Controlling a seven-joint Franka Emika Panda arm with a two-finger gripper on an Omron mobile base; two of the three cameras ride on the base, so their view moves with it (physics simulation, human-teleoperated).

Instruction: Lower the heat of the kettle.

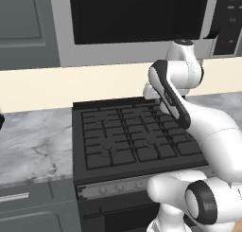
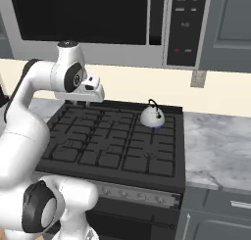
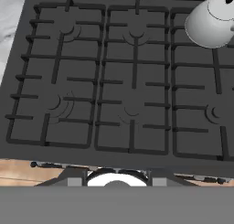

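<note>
Small white-silver dome kettle (image 2: 152, 117) w/ black wire handle sits on back-right burner of black gas stove (image 2: 98, 151). Gripper (image 2: 84, 103) high over stove; fingers' spread can't tell. Risk: turning wrong front knob (image 2: 140, 197), since several look alike.

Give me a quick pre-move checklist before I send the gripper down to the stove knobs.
1. Kettle sits upright on the rear right burner: ok.
2. Burner lit under it, bluish glow at its base: ok.
3. Knob row on the stove front unobstructed: ok.
4. Which knob controls that burner: cannot tell.
5. Gripper near the knobs: not ok, it hangs high near the front middle of the stove.
6. Gripper open or shut: cannot tell.
</note>
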